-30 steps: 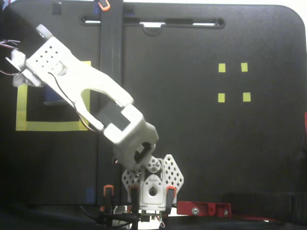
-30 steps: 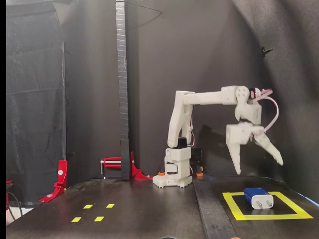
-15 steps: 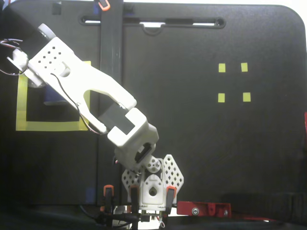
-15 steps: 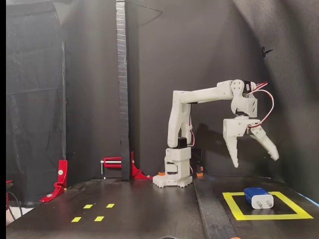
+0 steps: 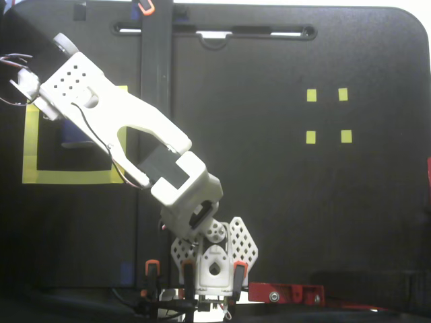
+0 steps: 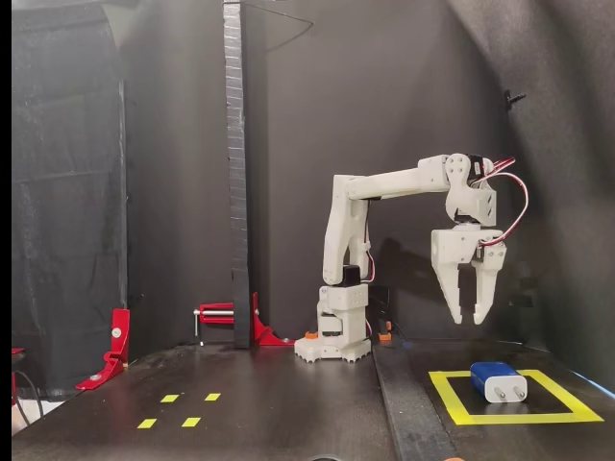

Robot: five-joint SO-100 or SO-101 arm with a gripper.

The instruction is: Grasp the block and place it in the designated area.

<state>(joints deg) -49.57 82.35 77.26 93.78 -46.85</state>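
Block (image 6: 498,380) lies inside the area (image 6: 452,400), near the table's right edge in the side view (prongs toward camera). Gripper (image 6: 476,315) hangs above it, empty, fingers nearly together. Placing looks done; next, retract clear without touching block.
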